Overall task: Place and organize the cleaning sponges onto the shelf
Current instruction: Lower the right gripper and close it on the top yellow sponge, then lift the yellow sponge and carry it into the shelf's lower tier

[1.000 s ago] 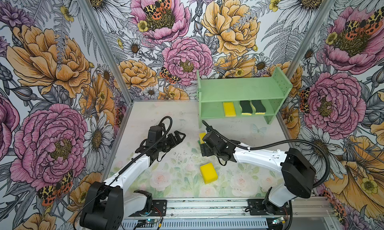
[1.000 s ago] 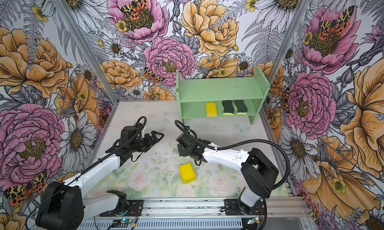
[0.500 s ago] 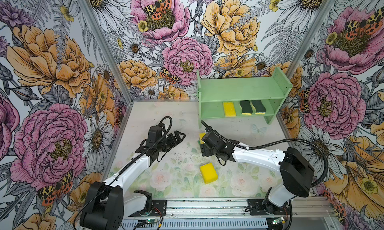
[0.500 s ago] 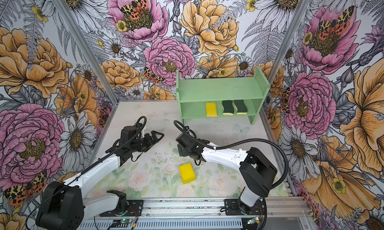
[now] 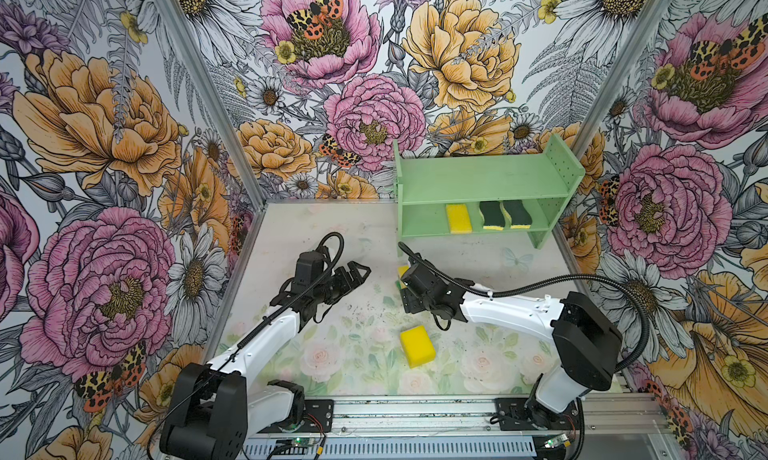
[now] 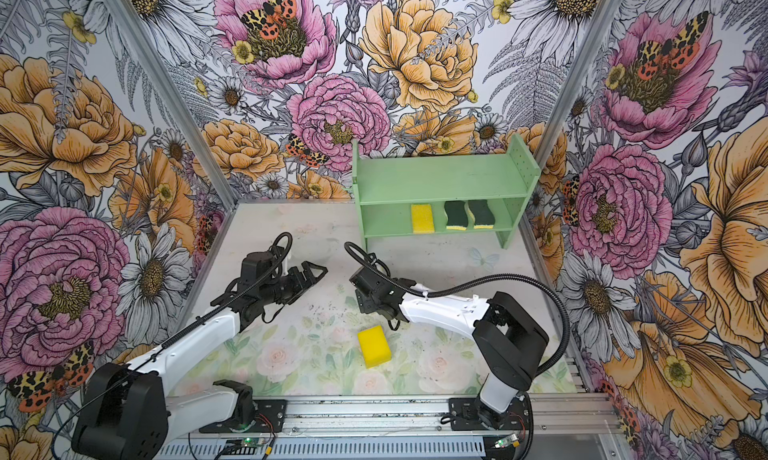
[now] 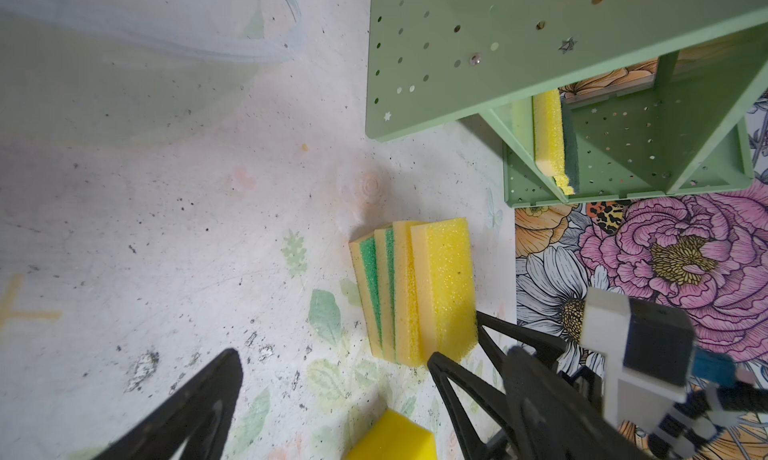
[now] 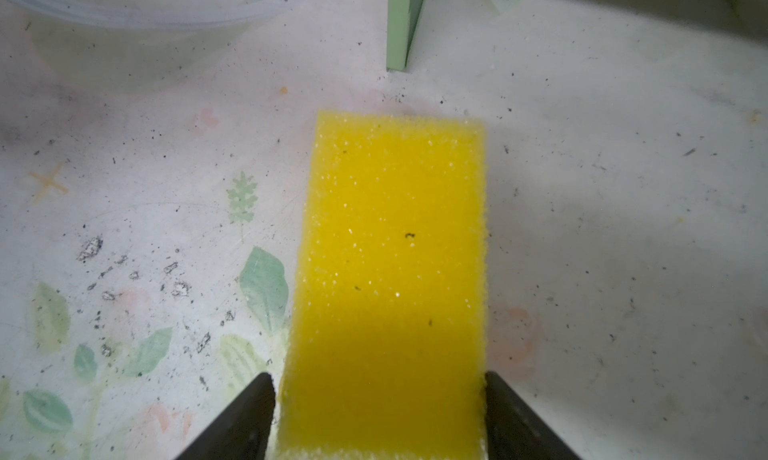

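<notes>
Straddling the near end of the outermost yellow sponge point(image 8: 395, 229) with the right gripper point(image 8: 377, 377), jaws along both long edges; cannot tell whether pinched or only flanked. Leaning in a row with it: a second yellow sponge point(image 7: 405, 291) and two teal-topped sponges point(image 7: 368, 287). Ahead of that gripper, the shelf point(image 5: 478, 179), lower tier holding a shelved yellow sponge point(image 5: 458, 218) and two dark-green-topped sponges point(image 5: 491, 214). Behind its wrist, a lone yellow sponge point(image 5: 417, 345) flat on the tabletop point(image 5: 340, 354). Facing the row, well apart, the left gripper point(image 5: 359, 274), spread wide, holding nothing.

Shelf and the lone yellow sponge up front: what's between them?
The right gripper, jaws either side of another yellow sponge; both top views show it there.
</notes>
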Motion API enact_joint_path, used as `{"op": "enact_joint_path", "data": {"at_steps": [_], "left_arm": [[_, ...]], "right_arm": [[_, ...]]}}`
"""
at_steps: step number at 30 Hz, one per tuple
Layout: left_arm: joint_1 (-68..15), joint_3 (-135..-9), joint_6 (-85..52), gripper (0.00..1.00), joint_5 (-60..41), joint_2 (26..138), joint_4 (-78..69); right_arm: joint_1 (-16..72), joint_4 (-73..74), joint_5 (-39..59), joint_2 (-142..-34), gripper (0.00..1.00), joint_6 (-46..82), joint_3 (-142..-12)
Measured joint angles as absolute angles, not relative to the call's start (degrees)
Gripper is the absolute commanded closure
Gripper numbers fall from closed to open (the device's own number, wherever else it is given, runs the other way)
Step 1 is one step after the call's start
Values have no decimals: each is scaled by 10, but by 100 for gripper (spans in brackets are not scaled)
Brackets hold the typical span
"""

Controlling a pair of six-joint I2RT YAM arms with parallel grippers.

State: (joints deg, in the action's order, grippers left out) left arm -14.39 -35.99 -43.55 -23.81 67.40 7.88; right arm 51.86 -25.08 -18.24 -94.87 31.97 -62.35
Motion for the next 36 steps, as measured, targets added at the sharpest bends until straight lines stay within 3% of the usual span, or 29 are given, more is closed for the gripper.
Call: {"op": "enact_joint_path", "data": {"at_steps": [13,26,36], "left_arm": [[-144,-359,-435,1,-238,674,79],[-144,-358,-435,1,-238,674,79],[-144,-358,-435,1,-238,674,79]], "right_arm": [[519,-256,-181,-954,26,319,-630],[519,-262,-180,-954,20,314,-630],[519,-262,-180,-961,35,301,-633]]}}
